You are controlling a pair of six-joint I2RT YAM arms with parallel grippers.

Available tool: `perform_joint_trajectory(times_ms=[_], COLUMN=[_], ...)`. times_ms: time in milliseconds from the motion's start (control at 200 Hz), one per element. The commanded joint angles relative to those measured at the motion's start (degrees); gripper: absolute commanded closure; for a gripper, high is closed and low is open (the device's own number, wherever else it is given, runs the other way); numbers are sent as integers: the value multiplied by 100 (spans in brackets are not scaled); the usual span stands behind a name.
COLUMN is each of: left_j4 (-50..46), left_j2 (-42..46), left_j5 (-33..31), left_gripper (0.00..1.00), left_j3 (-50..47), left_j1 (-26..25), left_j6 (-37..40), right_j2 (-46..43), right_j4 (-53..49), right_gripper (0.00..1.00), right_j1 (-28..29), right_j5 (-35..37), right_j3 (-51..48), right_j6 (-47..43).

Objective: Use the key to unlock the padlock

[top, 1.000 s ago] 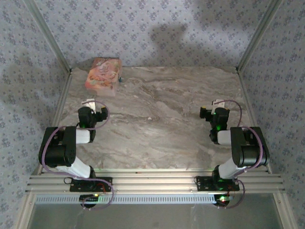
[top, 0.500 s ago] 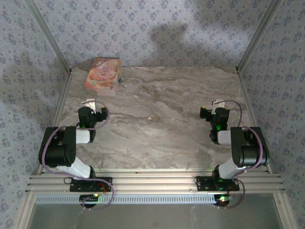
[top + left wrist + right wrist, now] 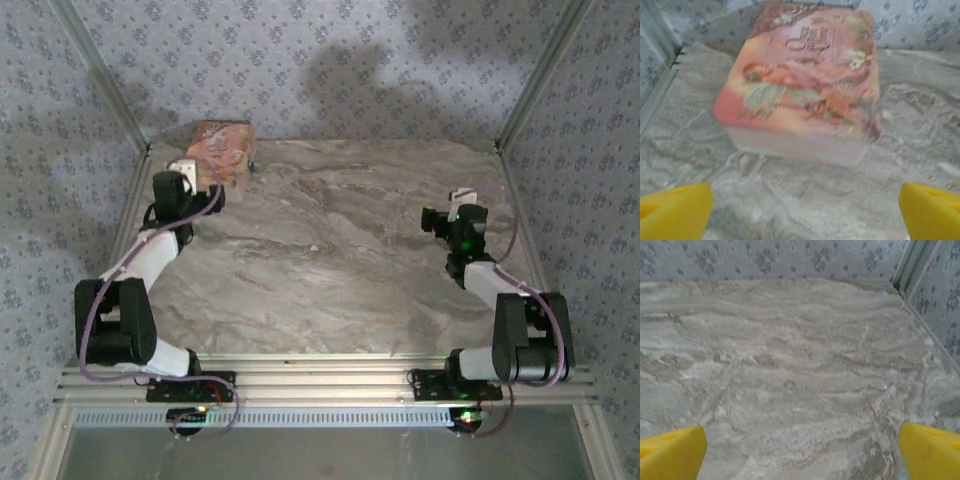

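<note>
Ok so, my left pincer (image 3: 800, 210) is spread wide, with its yellow fingertips (image 3: 672, 210) sitting out at the two bottom corners of the wrist view. Straight ahead of it is the pink book-shaped box (image 3: 805, 90). It lies flat on the tabletop (image 3: 920, 130), and its near edge faces me with a strip of bare marble in between, so we're near but not touching.

From above, the box (image 3: 215, 150) is tucked against the back wall (image 3: 300, 60), and the left pincer (image 3: 195, 180) is just on the near side of it. There's a small blue thing (image 3: 252, 166) right beside the box's right edge, too tiny to say what it is. Honestly I can't tell where the padlock or the key is.

A frame rail (image 3: 655, 100) runs close on the box's left, so that side is tight. To the right of the box it's open marble.

My right pincer (image 3: 455, 200) is well to the right of the box, also spread wide (image 3: 800, 450). It has clear tabletop (image 3: 790, 365) ahead up to the wall, and a frame post (image 3: 915, 265) in the corner.
</note>
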State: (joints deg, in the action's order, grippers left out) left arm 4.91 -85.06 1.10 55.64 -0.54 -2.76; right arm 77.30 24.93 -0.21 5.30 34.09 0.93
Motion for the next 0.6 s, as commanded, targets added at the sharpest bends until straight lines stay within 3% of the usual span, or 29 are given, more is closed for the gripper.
perform_joint_trajectory(times_ms=[0,195,350,500,595], left_j4=[-1774,-2984,-3603,-4063,-4103], left_j2=[-701,-2159,-3187,-3842,-3883], left_j5=[452,417,607,862,929], left_gripper=[20,31,42,52,59], left_j3=[1356,3330,4512,5198,5102], left_j1=[-77,-236,-291,-403,-500], left_j6=[27,191,107,65,96], right_j2=[-117,400,717,854,892], right_j4=[-1422,-2858,-3297,-3431,-3524], right_gripper=[0,0,0,0,0], right_j1=[75,480,946,1295,1445], right_j5=[-300,-510,-526,-490,-461], right_j3=[740,1947,2403,2600,2682], right_j6=[584,1374,1527,1642,1679])
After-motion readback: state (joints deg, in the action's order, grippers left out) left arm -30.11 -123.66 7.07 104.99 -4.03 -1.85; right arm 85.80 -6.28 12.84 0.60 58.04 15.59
